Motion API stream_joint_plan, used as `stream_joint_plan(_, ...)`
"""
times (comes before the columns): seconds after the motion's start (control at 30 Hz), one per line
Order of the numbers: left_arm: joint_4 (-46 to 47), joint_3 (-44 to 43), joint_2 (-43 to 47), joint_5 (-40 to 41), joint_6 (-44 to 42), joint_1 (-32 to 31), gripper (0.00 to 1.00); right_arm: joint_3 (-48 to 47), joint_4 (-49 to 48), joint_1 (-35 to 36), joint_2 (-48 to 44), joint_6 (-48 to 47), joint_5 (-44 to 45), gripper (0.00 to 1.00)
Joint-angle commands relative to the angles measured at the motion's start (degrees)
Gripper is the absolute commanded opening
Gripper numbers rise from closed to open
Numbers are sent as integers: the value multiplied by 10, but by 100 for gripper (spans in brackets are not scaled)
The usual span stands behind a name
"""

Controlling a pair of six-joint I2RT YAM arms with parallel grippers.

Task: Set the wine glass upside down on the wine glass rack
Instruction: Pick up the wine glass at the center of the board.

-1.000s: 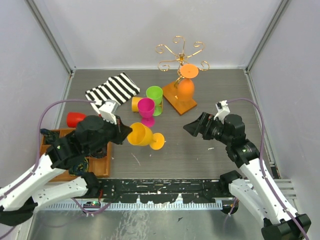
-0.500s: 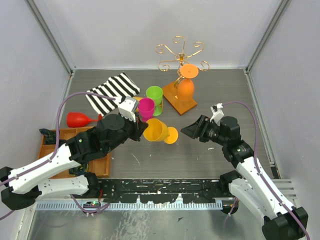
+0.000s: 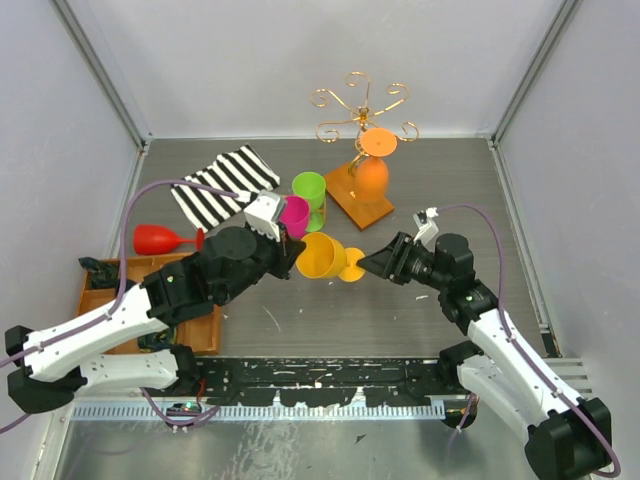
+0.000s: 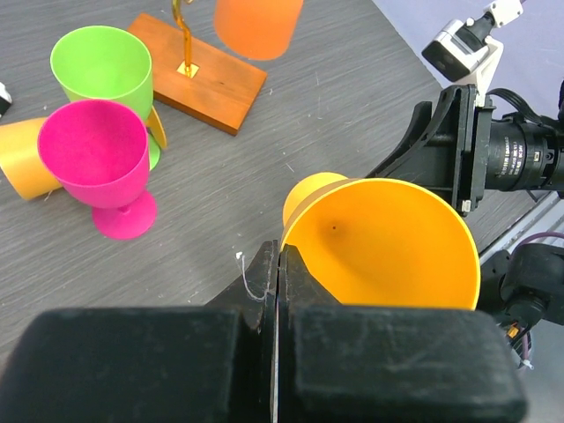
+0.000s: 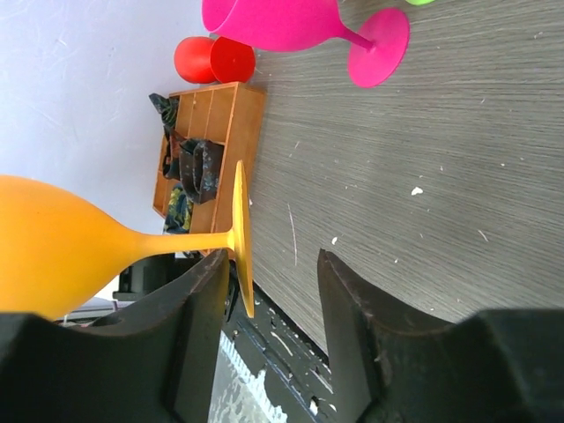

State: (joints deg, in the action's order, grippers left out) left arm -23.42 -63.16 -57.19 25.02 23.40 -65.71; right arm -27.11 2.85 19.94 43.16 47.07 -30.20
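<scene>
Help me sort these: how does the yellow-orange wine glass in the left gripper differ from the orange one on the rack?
The yellow-orange wine glass lies sideways in the air; the orange wine glass hangs upside down, foot up. The left gripper pinches the first's rim; the wine glass rack carries the second. The first is yellower, the second deeper orange. Both are opaque and stemmed.

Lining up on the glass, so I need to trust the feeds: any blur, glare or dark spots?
Top external: even light, sharp, no glare. Left wrist: the left gripper fills the bottom as a dark, blurred block; the yellow wine glass beyond is crisp. Right wrist: the right gripper is dark and slightly soft; the glass's bowl is cropped at the left edge.
</scene>
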Motion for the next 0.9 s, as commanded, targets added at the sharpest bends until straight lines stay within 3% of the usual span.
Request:
stream_joint_plan(0.0,38,-28,-4,8,-4,-5,0,5,-67,4,5,15,-15,47)
stream_joint_plan(0.3,45,-23,-8,8,2,-8,0,20,-130,4,24,40,-33,36)
stream_joint_plan(0.7,49,-15,-2,19,2,-8,0,24,-162,5,25,47,-43,35)
stream_joint_plan(0.87,49,-13,-2,23,2,-8,0,30,-166,5,24,48,-45,20)
